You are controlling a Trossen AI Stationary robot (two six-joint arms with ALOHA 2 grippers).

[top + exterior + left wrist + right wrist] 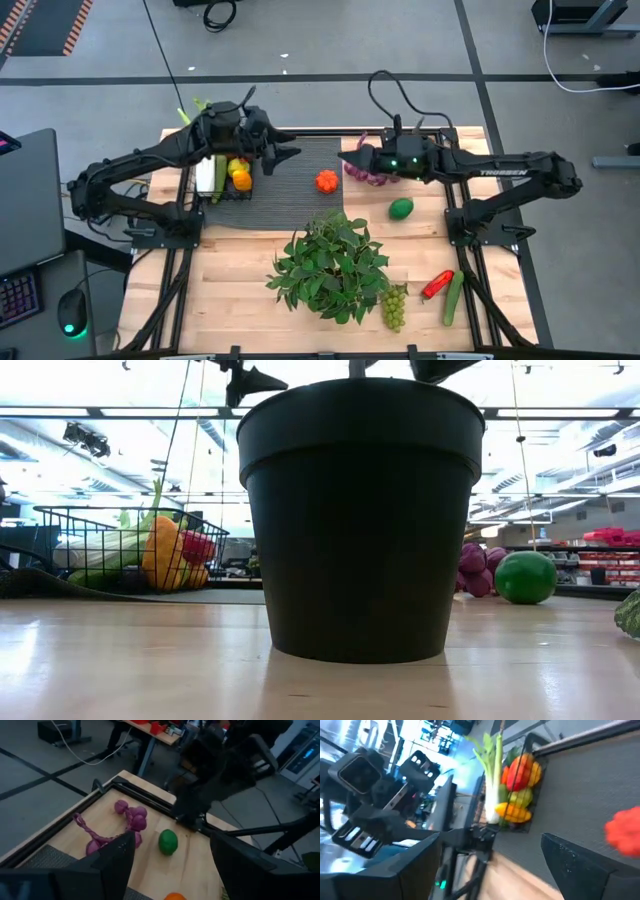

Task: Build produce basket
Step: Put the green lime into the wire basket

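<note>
The black wire basket (225, 178) stands on the dark ribbed mat's left end and holds celery, peppers and other produce; it also shows in the low view (130, 550) and the right wrist view (516, 785). My left gripper (288, 153) hovers open and empty just right of the basket, above the mat. My right gripper (350, 158) hovers open and empty over the mat's right edge, beside the purple bulb string (366, 173). A small red-orange fruit (326, 181) lies on the mat between them. The lime (401, 208) lies on the wood; the left wrist view shows it too (168, 841).
A big leafy plant in a black pot (330, 265) stands mid-table and fills the low view (360, 510). Green grapes (395, 306), a red pepper (437, 285) and a cucumber (454, 298) lie near the front right. Both arm bases stand at the table's sides.
</note>
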